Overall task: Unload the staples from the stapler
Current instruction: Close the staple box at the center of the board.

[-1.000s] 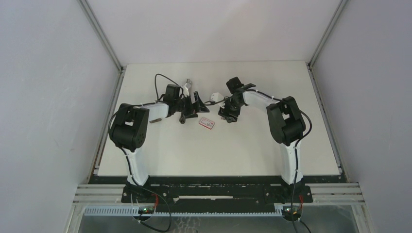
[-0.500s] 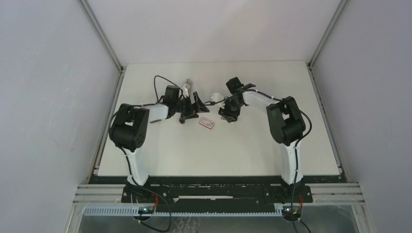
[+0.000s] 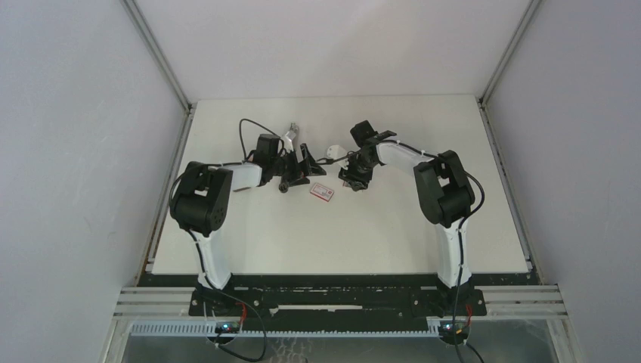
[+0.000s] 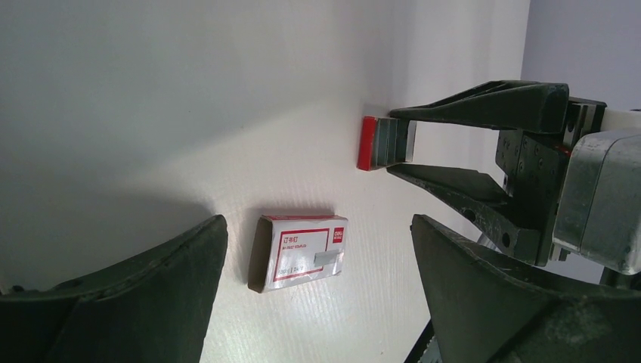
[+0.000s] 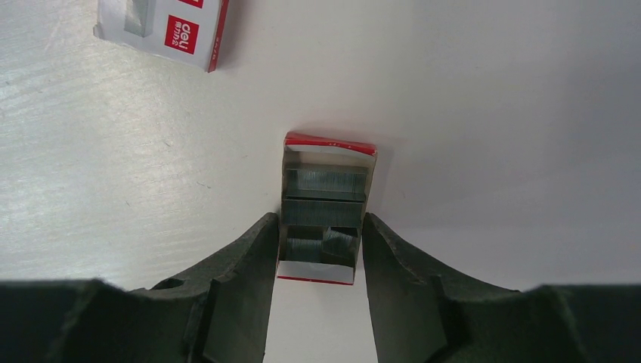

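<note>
The work seems to be at a preparing step, not yet at the unloading itself. Neither gripper has the stapler (image 3: 291, 134). In the top view I believe that its silvery end shows, behind the left wrist and toward the middle of the far edge of the tabletop (image 3: 363, 234), and its dark end on the near side of that wrist; the rest is hidden or too small to tell. The right gripper (image 5: 319, 221) has its two fingers pressed against the long sides of a small open tray (image 5: 329, 144) with a red end. The tray lies near the centre of the tabletop and is pinched between the fingers. Inside it lie several rows of staples (image 5: 325, 185); whether any of them came out of the stapler cannot be told. The left gripper (image 4: 316, 224) is spread wide and holds nothing. It hangs low over a closed red-and-white box (image 4: 302, 249) that lies just beside the tray, on the left side. My judgement is that the tray is being made ready to receive the staples. The next move then calls for the free left gripper to turn back to the stapler, take it firmly and open its magazine. The right one should keep the light tray from sliding or tipping, because the loose rows inside could spill easily.
</note>
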